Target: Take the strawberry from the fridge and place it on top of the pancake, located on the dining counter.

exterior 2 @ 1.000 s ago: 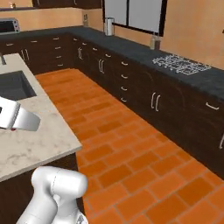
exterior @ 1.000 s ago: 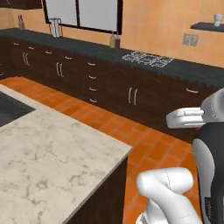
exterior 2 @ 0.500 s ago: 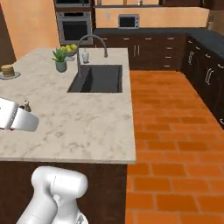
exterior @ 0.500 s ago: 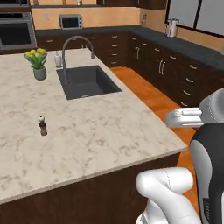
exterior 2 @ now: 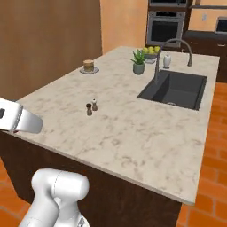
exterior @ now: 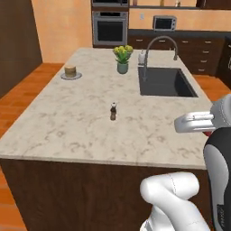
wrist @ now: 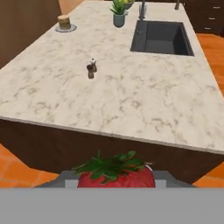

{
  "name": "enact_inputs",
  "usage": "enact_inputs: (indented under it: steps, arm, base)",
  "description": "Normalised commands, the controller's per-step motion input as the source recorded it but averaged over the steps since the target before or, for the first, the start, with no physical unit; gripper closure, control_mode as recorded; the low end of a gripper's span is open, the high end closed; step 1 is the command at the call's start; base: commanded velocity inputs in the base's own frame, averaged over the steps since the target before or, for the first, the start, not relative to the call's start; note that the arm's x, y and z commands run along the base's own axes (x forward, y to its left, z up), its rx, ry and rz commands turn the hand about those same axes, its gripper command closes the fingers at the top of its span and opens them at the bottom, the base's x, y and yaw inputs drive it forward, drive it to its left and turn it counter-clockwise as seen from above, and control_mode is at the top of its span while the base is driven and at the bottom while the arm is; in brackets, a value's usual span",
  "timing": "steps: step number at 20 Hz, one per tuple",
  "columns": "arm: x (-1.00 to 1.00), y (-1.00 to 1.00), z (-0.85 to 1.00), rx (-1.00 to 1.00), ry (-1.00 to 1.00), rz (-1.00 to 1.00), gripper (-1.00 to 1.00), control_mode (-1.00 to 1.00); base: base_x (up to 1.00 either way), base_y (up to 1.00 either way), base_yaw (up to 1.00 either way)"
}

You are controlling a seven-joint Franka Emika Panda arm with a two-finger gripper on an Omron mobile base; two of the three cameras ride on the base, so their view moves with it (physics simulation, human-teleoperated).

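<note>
Strawberry [wrist: 116,174], small, red, leafy-topped, sits clamped in my half-closed jaws; placement on the distant tan pancake stack [wrist: 64,22] across the marbled dining counter [wrist: 144,96] remains.

Orange walls [exterior: 63,31], brick-red floor [exterior 2: 217,133], built-in wall oven [exterior: 109,28].

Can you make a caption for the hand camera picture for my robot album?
Tool holding a strawberry, facing the dining counter with the pancake far off.
</note>
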Motion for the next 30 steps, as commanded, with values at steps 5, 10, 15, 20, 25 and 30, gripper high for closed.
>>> enact_inputs:
  steps: [5,10,15,20,25,30]
  arm:
    - [0.0,0.0,0.0,0.0,0.0,0.0,1.0,1.0]
    - [0.0,0.0,0.0,0.0,0.0,0.0,1.0,1.0]
    - [0.0,0.0,0.0,0.0,0.0,0.0,1.0,1.0]
    - [0.0,0.0,0.0,0.0,0.0,0.0,1.0,1.0]
    - [0.0,0.0,0.0,0.0,0.0,0.0,1.0,1.0]
    - [0.0,0.0,0.0,0.0,0.0,0.0,1.0,1.0]
  base:
    - [-0.06,0.67,0.37]
    - [-0.96,-0.83,0.24]
    - [-1.0,-1.0,0.33]
    - [-1.0,-1.0,0.39]
    - [-0.8,-1.0,0.41]
    - [-0.44,-1.0,0.34]
